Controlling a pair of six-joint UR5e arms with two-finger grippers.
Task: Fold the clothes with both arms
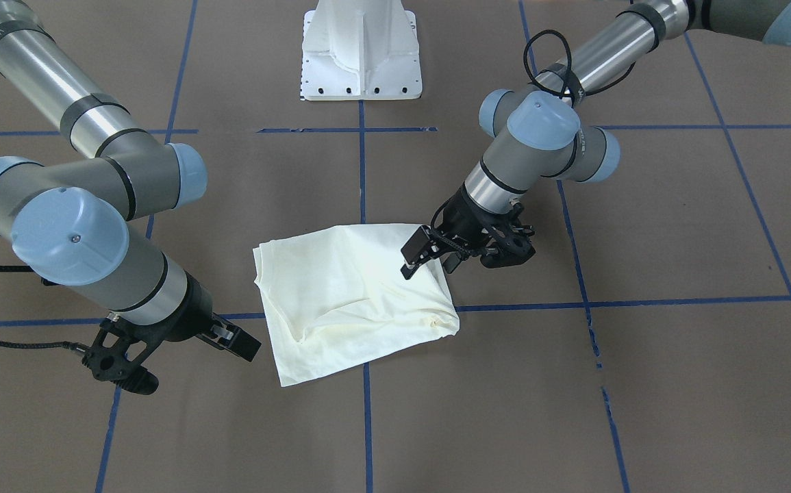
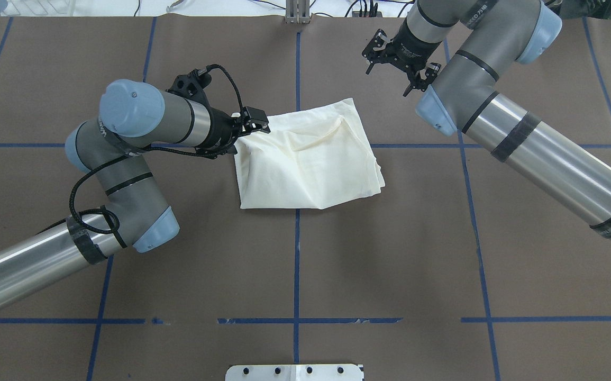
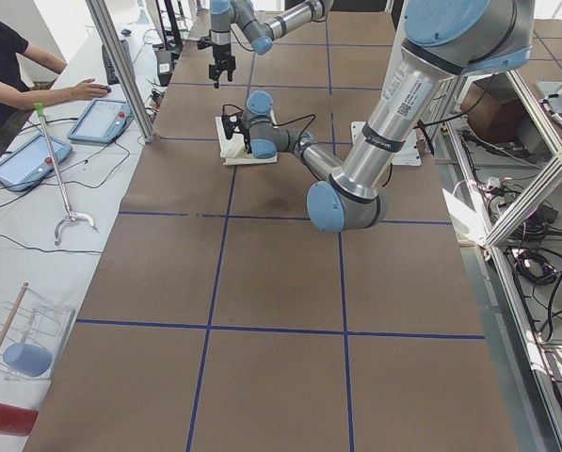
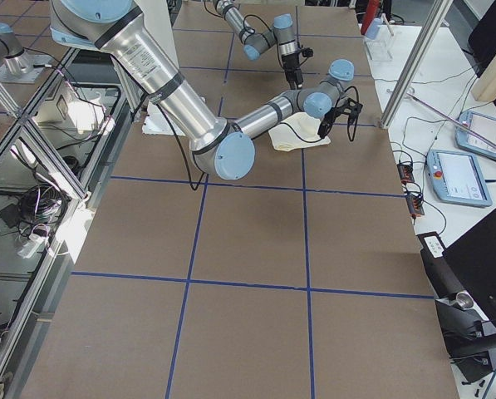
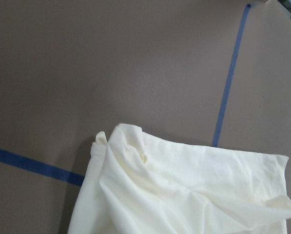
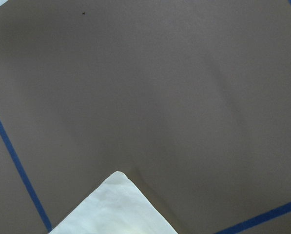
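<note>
The cream-white shirt lies folded into a rough rectangle at the table's middle. Its plain side is up and the print is hidden. My left gripper hovers over the shirt's corner on my left side; its jaws look open and hold nothing. The left wrist view shows that rumpled corner, a long edge and another corner. My right gripper is off the cloth, beyond the shirt's far right corner, and looks open and empty. The right wrist view shows one pointed shirt corner.
The white pedestal base stands at the robot's edge of the table. Blue tape lines cross the brown table cover. In the exterior left view an operator sits at a side bench with tablets.
</note>
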